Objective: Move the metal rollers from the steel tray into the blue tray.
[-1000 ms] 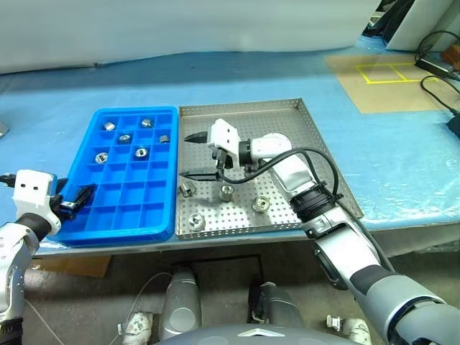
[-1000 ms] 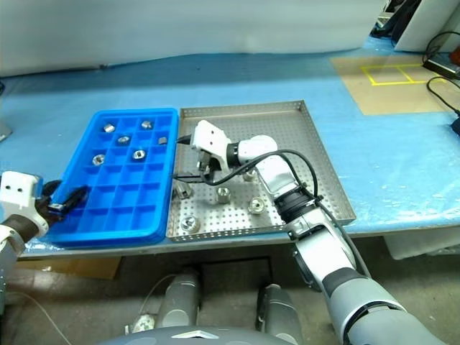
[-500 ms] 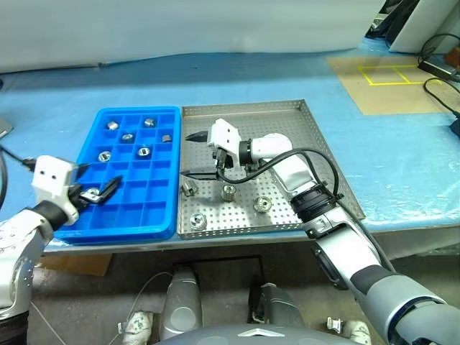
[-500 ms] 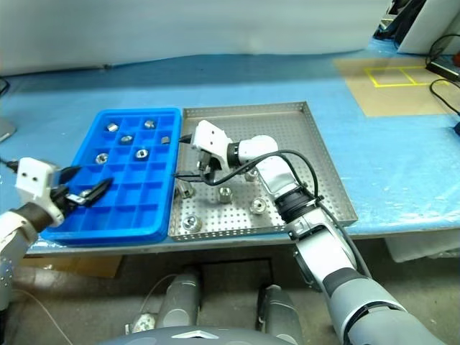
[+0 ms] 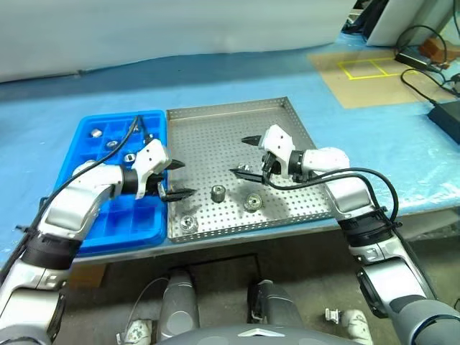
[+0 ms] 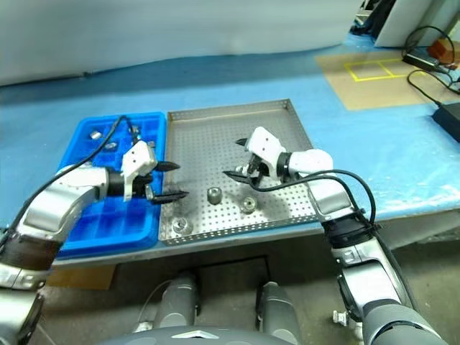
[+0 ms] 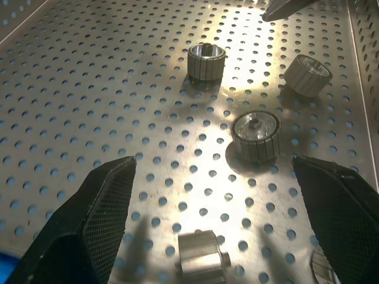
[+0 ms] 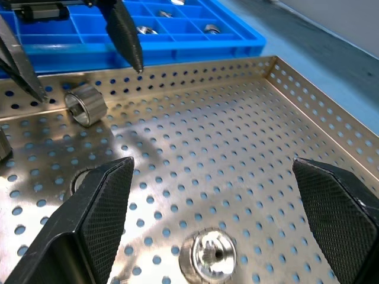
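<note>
While both arms reach in over the steel tray (image 5: 215, 136), the metal rollers (image 5: 217, 192) on its perforated floor lie between the two grippers and touch neither. The left gripper (image 5: 175, 179) hangs over the tray's left edge, beside the blue tray (image 5: 108, 215), fingers spread wide and empty. One roller sits just beside its tips, toward the tray's middle, and another (image 5: 188, 223) lies nearer the front rim. The right gripper (image 5: 244, 154) hovers over the tray's middle, jaws equally wide apart and holding nothing; a third roller (image 5: 252, 202) rests just in front of it.

The left wrist view shows five rollers on the perforated metal, one (image 7: 256, 135) upright between the open fingers (image 7: 89, 228) and one (image 7: 199, 269) lying on its side close in. The right wrist view takes in the blue tray's compartments with rollers (image 8: 144, 29) already in them, and the left gripper's fingertips (image 8: 125, 32) over the steel tray's edge. The trays stand on a blue-covered counter (image 5: 215, 79).
</note>
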Tool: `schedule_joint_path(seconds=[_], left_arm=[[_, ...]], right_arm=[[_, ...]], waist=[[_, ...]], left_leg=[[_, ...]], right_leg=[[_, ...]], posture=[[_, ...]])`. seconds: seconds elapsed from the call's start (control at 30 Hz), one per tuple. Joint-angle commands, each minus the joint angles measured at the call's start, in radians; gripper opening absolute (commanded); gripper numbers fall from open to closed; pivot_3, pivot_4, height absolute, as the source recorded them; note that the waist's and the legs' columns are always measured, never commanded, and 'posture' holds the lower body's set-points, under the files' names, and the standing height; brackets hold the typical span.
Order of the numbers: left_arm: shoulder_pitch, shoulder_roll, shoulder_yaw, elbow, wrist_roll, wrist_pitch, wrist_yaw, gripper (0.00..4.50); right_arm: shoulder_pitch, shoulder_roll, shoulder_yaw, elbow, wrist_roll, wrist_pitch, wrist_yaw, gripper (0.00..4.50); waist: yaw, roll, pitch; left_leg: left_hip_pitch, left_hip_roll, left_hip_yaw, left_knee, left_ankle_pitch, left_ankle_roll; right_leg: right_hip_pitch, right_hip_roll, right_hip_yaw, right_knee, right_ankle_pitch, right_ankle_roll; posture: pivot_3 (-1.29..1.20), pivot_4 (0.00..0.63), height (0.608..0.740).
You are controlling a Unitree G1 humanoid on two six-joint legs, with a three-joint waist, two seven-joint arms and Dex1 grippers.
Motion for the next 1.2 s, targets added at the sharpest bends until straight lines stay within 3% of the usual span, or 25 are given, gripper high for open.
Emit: schedule_joint_path(seconds=[0.03, 0.3, 0.67, 1.2], left_arm=[[-0.117, -0.073, -0.068, 0.132, 0.068, -0.103, -0.046, 4.45], [-0.273, -0.225, -0.157, 0.409, 0.166, -0.268, -0.157, 4.45], [-0.289, -0.151, -0.143, 0.487, 0.182, -0.336, -0.357, 4.45], [-0.197, -0.21, -0.169, 0.475, 0.271, -0.333, -0.279, 4.45]], right_arm=[[0.048, -0.006, -0.026, -0.124, 0.005, 0.051, -0.057, 4.5], [0.146, -0.053, -0.068, -0.256, -0.003, 0.142, -0.147, 4.5], [0.229, -0.079, -0.055, -0.34, -0.01, 0.182, -0.199, 4.5], [0.211, -0.08, -0.024, -0.29, -0.047, 0.14, -0.198, 4.5]], waist=[[-0.008, 0.0, 0.0], [-0.054, 0.0, 0.0], [-0.067, 0.001, 0.0], [-0.062, 0.001, 0.0]], left_leg=[[0.001, 0.0, 0.0, 0.0, 0.0, 0.0], [0.002, 0.0, 0.002, 0.001, -0.001, 0.001], [0.004, 0.0, 0.003, 0.002, -0.003, 0.006], [0.004, 0.0, 0.003, 0.004, -0.004, 0.007]], right_leg=[[0.001, 0.0, 0.0, 0.0, 0.0, 0.0], [0.002, 0.0, 0.002, -0.002, 0.001, 0.001], [0.004, 0.0, 0.003, -0.002, 0.001, 0.001], [0.005, -0.001, 0.002, -0.002, 0.001, 0.001]], posture=[[-0.16, 0.15, 0.74], [-0.29, 0.15, 0.74], [-0.31, 0.15, 0.74], [-0.29, 0.15, 0.74]])
